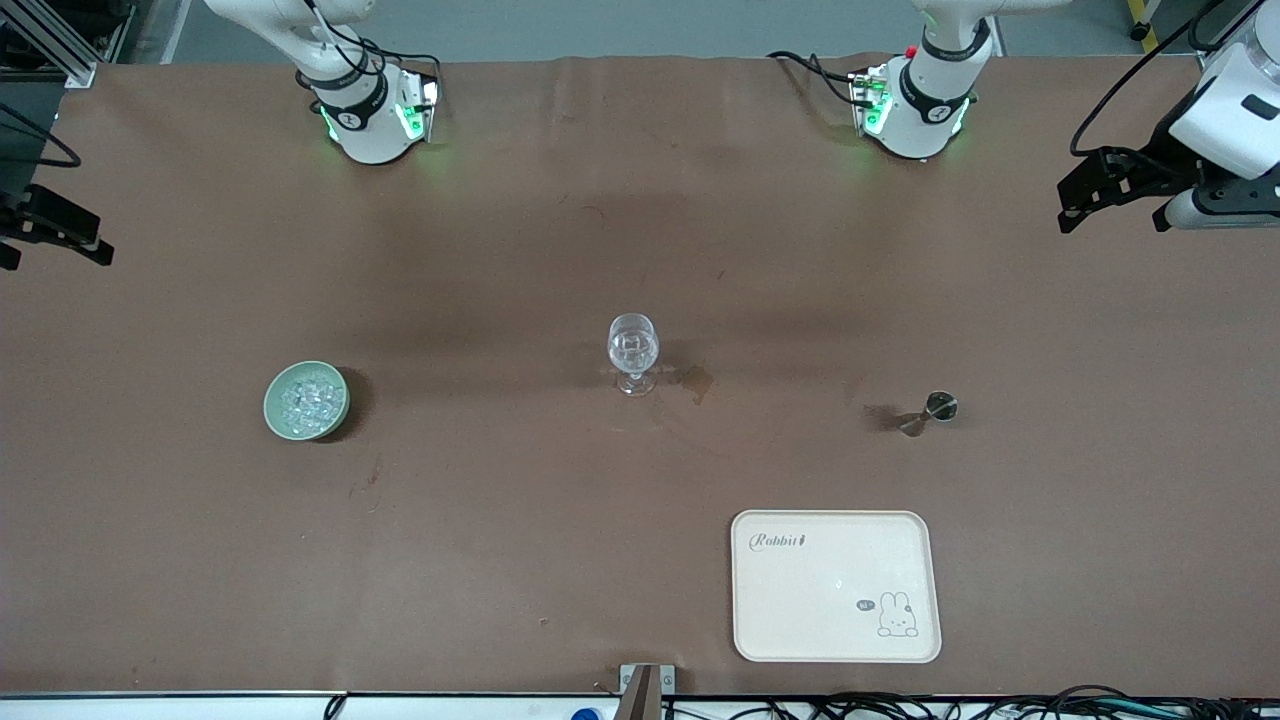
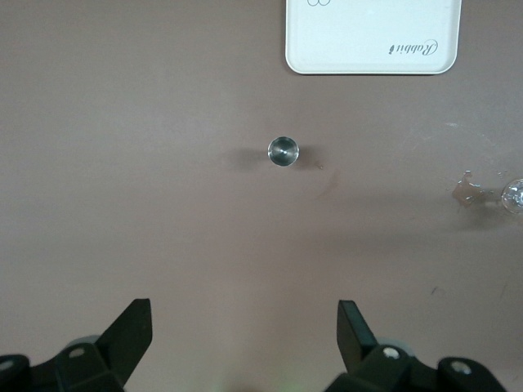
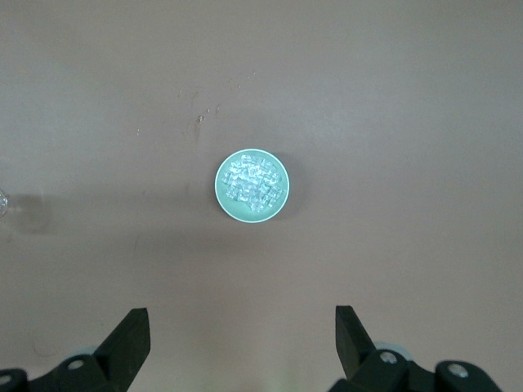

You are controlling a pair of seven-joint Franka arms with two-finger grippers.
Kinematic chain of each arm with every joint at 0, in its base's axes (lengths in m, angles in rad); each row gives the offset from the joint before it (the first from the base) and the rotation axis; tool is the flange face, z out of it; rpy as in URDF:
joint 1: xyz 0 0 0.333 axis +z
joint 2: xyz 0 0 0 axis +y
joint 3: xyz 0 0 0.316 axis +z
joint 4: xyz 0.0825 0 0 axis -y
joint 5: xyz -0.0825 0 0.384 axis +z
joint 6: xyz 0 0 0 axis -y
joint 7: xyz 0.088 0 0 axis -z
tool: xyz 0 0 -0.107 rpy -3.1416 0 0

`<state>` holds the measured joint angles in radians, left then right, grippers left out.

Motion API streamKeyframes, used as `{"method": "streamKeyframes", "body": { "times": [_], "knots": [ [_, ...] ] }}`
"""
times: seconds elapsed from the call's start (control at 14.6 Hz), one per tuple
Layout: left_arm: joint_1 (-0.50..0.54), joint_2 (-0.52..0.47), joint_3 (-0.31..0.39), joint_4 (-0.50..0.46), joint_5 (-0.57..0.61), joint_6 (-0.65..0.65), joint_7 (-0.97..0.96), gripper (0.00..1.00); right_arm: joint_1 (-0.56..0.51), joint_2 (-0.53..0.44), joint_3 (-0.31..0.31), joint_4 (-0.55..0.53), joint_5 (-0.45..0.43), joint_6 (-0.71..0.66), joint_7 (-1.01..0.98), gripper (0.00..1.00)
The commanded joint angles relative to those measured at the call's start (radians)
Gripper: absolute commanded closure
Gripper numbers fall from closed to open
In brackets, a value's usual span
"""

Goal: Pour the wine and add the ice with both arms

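Both arms parked high, nothing gripped. Right gripper [image 3: 241, 347] has jaws spread wide and empty, hanging over bare table at the right arm's end. The pale green bowl [image 1: 306, 400] of ice [image 1: 308, 398] sits straight out from the jaw gap, 12 o'clock in its wrist cam. So the right arm is nearer the ice, I'd say.

Left gripper [image 2: 245, 347] also wide open, w/ the steel jigger [image 1: 931, 409] (small metal cup, near the tray [image 1: 836, 585]) at roughly 12 o'clock. Stemmed glass [image 1: 633, 352] stands mid-table betw. bowl and jigger.
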<state>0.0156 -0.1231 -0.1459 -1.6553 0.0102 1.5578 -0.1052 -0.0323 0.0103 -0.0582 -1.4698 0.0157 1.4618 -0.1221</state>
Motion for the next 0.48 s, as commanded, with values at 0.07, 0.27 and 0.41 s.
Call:
{"method": "streamKeyframes", "body": {
  "times": [0.07, 0.27, 0.41],
  "knots": [
    [-0.002, -0.012, 0.005, 0.005, 0.013, -0.007, -0.004, 0.0, -0.017, -0.039, 0.011, -0.021, 0.015, -0.02, -0.001, 0.01],
    [0.048, 0.025, -0.003, 0.048, 0.01, -0.007, 0.01, 0.0, -0.015, -0.042, 0.012, -0.024, 0.015, -0.032, -0.001, 0.01],
    [0.072, 0.031, -0.008, 0.063, 0.004, -0.008, 0.012, 0.0, -0.015, -0.042, 0.012, -0.024, 0.015, -0.032, -0.001, 0.01]
  ]
}}
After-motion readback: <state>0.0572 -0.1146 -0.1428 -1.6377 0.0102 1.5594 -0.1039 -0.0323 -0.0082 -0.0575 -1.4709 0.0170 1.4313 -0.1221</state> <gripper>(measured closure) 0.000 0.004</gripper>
